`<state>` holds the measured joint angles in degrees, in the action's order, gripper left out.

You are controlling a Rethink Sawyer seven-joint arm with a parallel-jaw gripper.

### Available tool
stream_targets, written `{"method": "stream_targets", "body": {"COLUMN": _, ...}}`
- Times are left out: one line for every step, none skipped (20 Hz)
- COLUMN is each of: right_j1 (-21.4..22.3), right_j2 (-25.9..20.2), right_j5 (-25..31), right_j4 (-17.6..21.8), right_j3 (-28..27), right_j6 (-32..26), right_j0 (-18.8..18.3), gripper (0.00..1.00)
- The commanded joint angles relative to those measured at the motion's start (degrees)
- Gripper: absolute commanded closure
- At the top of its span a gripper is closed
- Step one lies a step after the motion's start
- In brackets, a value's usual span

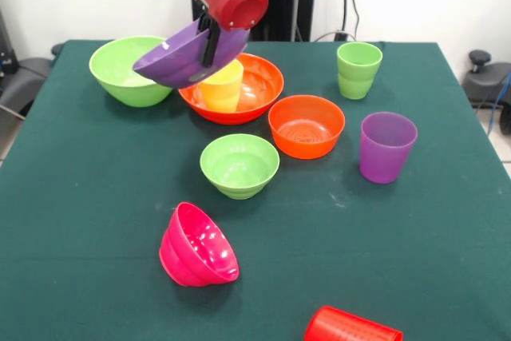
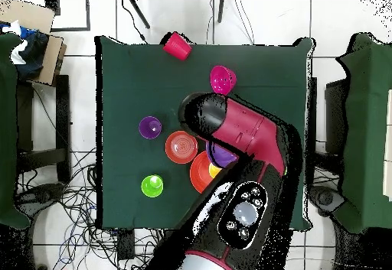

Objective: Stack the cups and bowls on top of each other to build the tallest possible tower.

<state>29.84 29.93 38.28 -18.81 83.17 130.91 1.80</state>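
The gripper (image 1: 211, 44) hangs at the far side of the table (image 1: 96, 221), clamped on the rim of the large purple bowl (image 1: 180, 55), one dark finger showing inside the bowl. The bowl is lifted clear of the cloth and tilted, its open side facing up and away, its left edge low. It hovers over the yellow cup (image 1: 221, 85), which stands upright inside the large orange bowl (image 1: 255, 89); whether bowl and cup touch cannot be told.

Just left of these sits the large lime green bowl (image 1: 128, 69), upright. Nearer and to the right rests the small orange bowl (image 1: 306, 125), and nearer still, left of it, the small lime green bowl (image 1: 239, 165).

To the far right stands the light green cup (image 1: 358, 69); nearer on that side is the purple cup (image 1: 386, 146), both upright. The small magenta-pink bowl (image 1: 197, 247) lies tipped on its side toward the near edge. The red cup (image 1: 351, 326) lies on its side at the near edge.
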Motion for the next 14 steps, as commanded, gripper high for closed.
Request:
{"method": "stream_targets", "body": {"right_j1": 1.57, "right_j2": -7.80, "right_j5": 7.25, "right_j4": 0.67, "right_j3": 4.56, "right_j6": 4.47, "right_j0": 1.25, "gripper": 1.00}}
{"method": "stream_targets", "body": {"right_j1": 1.78, "right_j2": -7.73, "right_j5": 7.68, "right_j4": 0.66, "right_j3": 4.63, "right_j6": 4.58, "right_j0": 1.32, "gripper": 1.00}}
{"method": "stream_targets", "body": {"right_j1": 1.91, "right_j2": -7.60, "right_j5": 8.04, "right_j4": 0.68, "right_j3": 4.62, "right_j6": 4.74, "right_j0": 1.44, "gripper": 1.00}}
{"method": "stream_targets", "body": {"right_j1": 1.91, "right_j2": -7.56, "right_j5": 8.28, "right_j4": 0.73, "right_j3": 4.51, "right_j6": 4.80, "right_j0": 1.47, "gripper": 1.00}}
{"method": "stream_targets", "body": {"right_j1": 1.89, "right_j2": -7.58, "right_j5": 8.35, "right_j4": 0.75, "right_j3": 4.44, "right_j6": 4.80, "right_j0": 1.44, "gripper": 1.00}}
{"method": "stream_targets", "body": {"right_j1": 1.83, "right_j2": -7.62, "right_j5": 8.34, "right_j4": 0.79, "right_j3": 4.38, "right_j6": 4.78, "right_j0": 1.41, "gripper": 1.00}}
{"method": "stream_targets", "body": {"right_j1": 1.72, "right_j2": -7.59, "right_j5": 8.18, "right_j4": 0.81, "right_j3": 4.35, "right_j6": 4.91, "right_j0": 1.45, "gripper": 1.00}}
{"method": "stream_targets", "body": {"right_j1": 1.62, "right_j2": -7.55, "right_j5": 8.05, "right_j4": 0.80, "right_j3": 4.36, "right_j6": 5.12, "right_j0": 1.56, "gripper": 1.00}}
{"method": "stream_targets", "body": {"right_j1": 1.57, "right_j2": -7.52, "right_j5": 8.01, "right_j4": 0.79, "right_j3": 4.36, "right_j6": 5.27, "right_j0": 1.63, "gripper": 1.00}}
{"method": "stream_targets", "body": {"right_j1": 1.57, "right_j2": -7.50, "right_j5": 8.05, "right_j4": 0.79, "right_j3": 4.37, "right_j6": 5.38, "right_j0": 1.72, "gripper": 1.00}}
{"method": "stream_targets", "body": {"right_j1": 1.58, "right_j2": -7.44, "right_j5": 8.14, "right_j4": 0.77, "right_j3": 4.40, "right_j6": 5.51, "right_j0": 1.84, "gripper": 1.00}}
{"method": "stream_targets", "body": {"right_j1": 1.55, "right_j2": -7.40, "right_j5": 8.27, "right_j4": 0.74, "right_j3": 4.36, "right_j6": 5.69, "right_j0": 1.98, "gripper": 1.00}}
{"method": "stream_targets", "body": {"right_j1": 1.53, "right_j2": -7.38, "right_j5": 8.34, "right_j4": 0.69, "right_j3": 4.37, "right_j6": 5.81, "right_j0": 2.09, "gripper": 1.00}}
{"method": "stream_targets", "body": {"right_j1": 1.45, "right_j2": -7.38, "right_j5": 8.51, "right_j4": 0.64, "right_j3": 4.24, "right_j6": 5.96, "right_j0": 2.19, "gripper": 1.00}}
